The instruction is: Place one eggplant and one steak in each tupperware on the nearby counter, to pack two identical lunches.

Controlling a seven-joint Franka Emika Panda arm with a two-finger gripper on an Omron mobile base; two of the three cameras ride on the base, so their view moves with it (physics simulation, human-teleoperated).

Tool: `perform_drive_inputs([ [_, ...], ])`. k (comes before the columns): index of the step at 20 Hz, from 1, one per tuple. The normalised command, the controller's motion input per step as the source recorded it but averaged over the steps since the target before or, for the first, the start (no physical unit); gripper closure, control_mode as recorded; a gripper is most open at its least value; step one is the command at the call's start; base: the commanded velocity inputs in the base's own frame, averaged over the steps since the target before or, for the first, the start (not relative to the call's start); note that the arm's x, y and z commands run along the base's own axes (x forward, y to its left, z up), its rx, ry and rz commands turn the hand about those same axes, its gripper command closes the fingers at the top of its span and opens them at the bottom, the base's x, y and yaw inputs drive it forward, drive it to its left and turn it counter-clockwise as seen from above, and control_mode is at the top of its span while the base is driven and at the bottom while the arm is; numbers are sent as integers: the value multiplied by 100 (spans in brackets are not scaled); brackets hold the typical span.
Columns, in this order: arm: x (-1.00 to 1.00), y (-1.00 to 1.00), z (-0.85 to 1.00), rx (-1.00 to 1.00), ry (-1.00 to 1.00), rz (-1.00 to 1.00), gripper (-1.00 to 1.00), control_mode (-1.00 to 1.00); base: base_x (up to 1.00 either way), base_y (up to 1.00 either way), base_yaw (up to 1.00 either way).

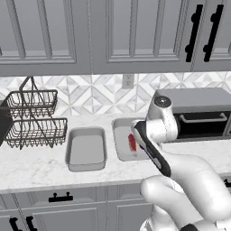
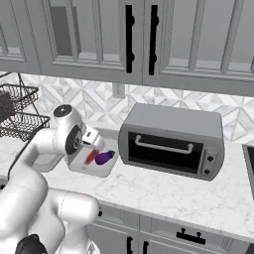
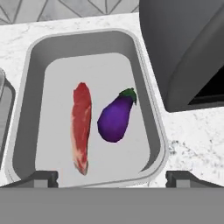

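Two grey tupperware trays stand side by side on the white marble counter point(image 1: 40, 171). The left tupperware point(image 1: 85, 149) holds nothing. In the right tupperware point(image 3: 151, 127) lie a red steak point(image 3: 82, 127) and a purple eggplant point(image 3: 115, 118), side by side and apart. Both also show in the right base view, steak point(image 2: 91, 157) and eggplant point(image 2: 103, 158). My gripper point(image 3: 112, 178) hovers above this tray, open, with nothing between its fingertips point(image 3: 41, 177). In the left base view my arm hides most of the right tray, and only the steak point(image 1: 131, 142) shows.
A grey toaster oven point(image 2: 171, 141) stands close to the right of the filled tray. A two-tier black wire basket point(image 1: 34, 119) sits to the left of the trays. Upper cabinets with black handles point(image 2: 130, 37) hang overhead.
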Motion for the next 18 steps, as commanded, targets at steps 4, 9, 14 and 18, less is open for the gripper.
perform_drive_inputs([
  [4, -100, 7, 28, 0, -19, 17, -100, -100, 0, 0, 0],
  [9, -20, 1, 0, 0, -5, 5, -100, 100, -80, 2, 33],
  [14, 0, 0, 0, 0, 0, 0, -100, 100, -63, 1, 83],
  [18, 0, 0, 0, 0, 0, 0, -100, 100, -53, 9, 85],
])
